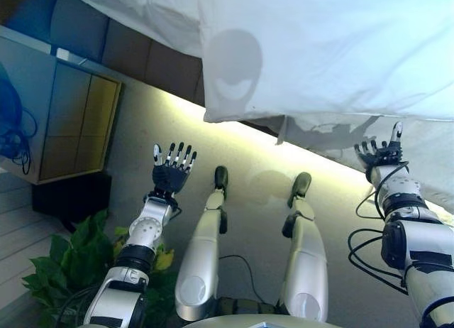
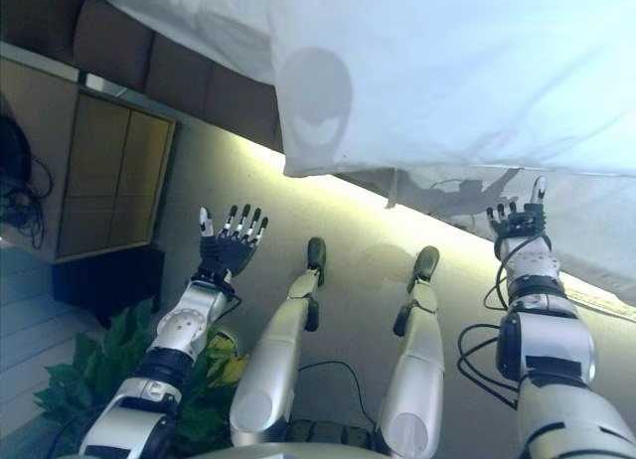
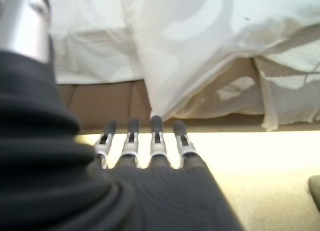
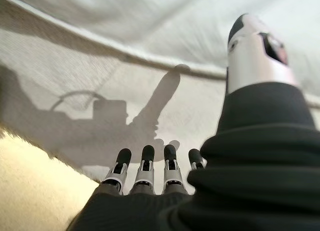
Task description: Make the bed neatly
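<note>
Pale carpet (image 1: 255, 179) runs along the foot of a bed, lit by a warm glow from under the bed's edge, with a wooden cabinet (image 1: 67, 122) and a leafy green plant (image 1: 67, 268) off to my left side.

Both my hands are raised in front of me with nothing in them, which I judge to be a ready stance before reaching for the bedding. My left hand (image 1: 172, 173) hovers over the carpet, well apart from the bed, fingers straight and spread, holding nothing. My right hand (image 1: 379, 154) is up near the hanging side of the bed, fingers straight and thumb pointing up; it casts a sharp shadow on the cloth, so I judge it close, though I cannot tell if it touches. It grips nothing.

Above my hands, a white duvet (image 1: 319, 51) lies across the bed. One corner (image 1: 213, 115) of it droops over the edge of the bed, hanging lower than the rest, so the border is uneven. Below it, a paler sheet (image 2: 596, 240) hangs wrinkled down the side of the bed. By my reading, the bed is not yet neat.
</note>
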You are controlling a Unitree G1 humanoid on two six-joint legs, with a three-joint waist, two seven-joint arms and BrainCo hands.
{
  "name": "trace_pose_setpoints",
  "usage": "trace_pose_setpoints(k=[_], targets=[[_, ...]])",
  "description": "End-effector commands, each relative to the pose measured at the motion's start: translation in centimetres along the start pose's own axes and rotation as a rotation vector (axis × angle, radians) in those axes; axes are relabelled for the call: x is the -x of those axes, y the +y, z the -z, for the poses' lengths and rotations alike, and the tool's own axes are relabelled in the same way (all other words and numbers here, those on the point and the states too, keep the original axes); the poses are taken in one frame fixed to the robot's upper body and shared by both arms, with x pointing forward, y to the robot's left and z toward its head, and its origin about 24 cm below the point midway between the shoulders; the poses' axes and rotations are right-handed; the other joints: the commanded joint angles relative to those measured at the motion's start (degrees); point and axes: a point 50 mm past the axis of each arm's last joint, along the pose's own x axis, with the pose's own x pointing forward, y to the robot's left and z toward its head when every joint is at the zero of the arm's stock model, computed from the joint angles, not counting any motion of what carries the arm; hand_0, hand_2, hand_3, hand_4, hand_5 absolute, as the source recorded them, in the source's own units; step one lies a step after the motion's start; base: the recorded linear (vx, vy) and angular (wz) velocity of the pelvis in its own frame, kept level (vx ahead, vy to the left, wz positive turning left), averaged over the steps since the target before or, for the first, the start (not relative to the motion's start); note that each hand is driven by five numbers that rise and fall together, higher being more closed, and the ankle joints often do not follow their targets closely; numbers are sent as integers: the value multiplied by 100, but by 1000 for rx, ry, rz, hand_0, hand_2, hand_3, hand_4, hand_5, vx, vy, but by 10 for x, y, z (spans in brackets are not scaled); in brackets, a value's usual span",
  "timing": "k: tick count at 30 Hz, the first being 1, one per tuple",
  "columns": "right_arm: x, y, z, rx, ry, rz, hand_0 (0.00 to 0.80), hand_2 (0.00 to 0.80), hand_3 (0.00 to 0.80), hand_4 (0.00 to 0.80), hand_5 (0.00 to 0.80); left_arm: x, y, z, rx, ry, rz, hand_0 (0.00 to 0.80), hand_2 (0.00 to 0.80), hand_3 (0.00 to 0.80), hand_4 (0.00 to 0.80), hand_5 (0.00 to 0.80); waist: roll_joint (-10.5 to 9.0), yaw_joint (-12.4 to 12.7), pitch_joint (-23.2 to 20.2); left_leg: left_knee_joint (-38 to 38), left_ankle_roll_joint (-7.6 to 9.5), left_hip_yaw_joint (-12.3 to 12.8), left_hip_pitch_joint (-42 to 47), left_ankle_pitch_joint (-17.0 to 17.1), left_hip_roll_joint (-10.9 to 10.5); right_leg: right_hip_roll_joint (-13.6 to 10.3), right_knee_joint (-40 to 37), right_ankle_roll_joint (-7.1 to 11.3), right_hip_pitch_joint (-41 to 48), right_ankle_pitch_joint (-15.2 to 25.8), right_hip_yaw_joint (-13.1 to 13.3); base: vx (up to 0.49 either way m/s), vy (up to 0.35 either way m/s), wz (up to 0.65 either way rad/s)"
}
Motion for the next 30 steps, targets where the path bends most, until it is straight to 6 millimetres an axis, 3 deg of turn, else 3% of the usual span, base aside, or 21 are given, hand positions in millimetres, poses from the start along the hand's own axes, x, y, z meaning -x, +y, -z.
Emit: trace_pose_setpoints(k=[1, 7, 19, 30], targets=[[6, 9, -54, -11, -159, -48, 0, 0, 0, 0, 0, 4, -8, -3, 30, -28, 44, 0, 0, 0, 0, 0, 411, -88, 30, 313, 107, 136, -260, -61, -250, 91, 438, 177, -222, 91, 33, 18, -81, -8], [13, 31, -82, 8, -262, -140, 0, 0, 0, 0, 0, 13, -8, -17, 24, -58, 29, 0, 0, 0, 0, 0, 427, -53, 30, 269, 57, 137, -244, -82, -195, 150, 517, 162, -231, -23, -4, 13, -103, -7], [43, 126, -129, 64, -411, -372, 0, 0, 0, 0, 0, 19, -18, -45, -8, -96, 24, 0, 0, 0, 0, 0, 430, 154, 30, 0, -33, 15, -294, 200, -64, 304, 692, 69, -309, -105, -138, 8, -102, -2], [57, 167, -127, 93, -405, -503, 0, 0, 0, 0, 0, 23, -20, -56, -26, -113, 29, 0, 0, 0, 0, 0, 457, 290, 30, -163, -113, -81, -433, 413, 65, 322, 913, 10, -473, -200, -278, 16, -75, 5]])
